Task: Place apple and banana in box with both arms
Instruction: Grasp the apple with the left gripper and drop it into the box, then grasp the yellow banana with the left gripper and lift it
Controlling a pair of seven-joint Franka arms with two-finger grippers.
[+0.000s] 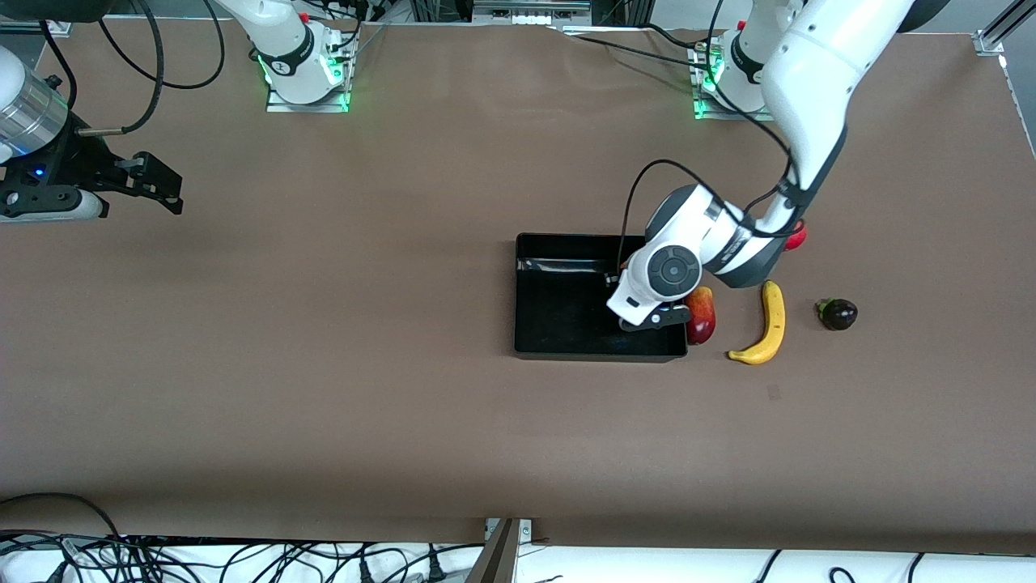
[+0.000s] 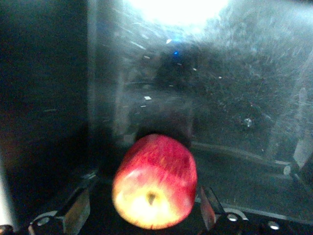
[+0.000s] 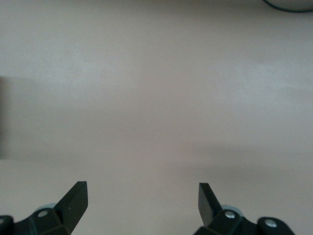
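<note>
- The banana (image 1: 765, 328), long, curved and yellow with a darker tip, lay on the brown table (image 1: 324, 364) just beside the box, toward the left arm's end and outside it.
- The box (image 1: 558, 324), a shallow black rectangular tray with glossy, scuffed inner walls, sat near the table's middle; the left gripper (image 1: 647, 317) reached down into its corner at the left arm's end.
- The apple (image 2: 155, 182), small, round and red with a yellowish patch around its dimple, sat between the left gripper's fingers (image 2: 73, 210) in the left wrist view, inside the box; whether it touched the floor could not be told.
- A red-yellow elongated fruit (image 1: 701, 314) lay against the box's outer wall, between box and banana.
- A dark purple round fruit (image 1: 838, 314) with a green cap lay near the banana, closer to the left arm's end.
- A plain red fruit (image 1: 797, 236) showed partly under the left arm (image 1: 809, 97), farther from the camera than the banana.
- The right gripper (image 1: 154, 188) waited well apart, over bare table at the right arm's end, its fingers (image 3: 73, 201) spread wide with nothing between them.
</note>
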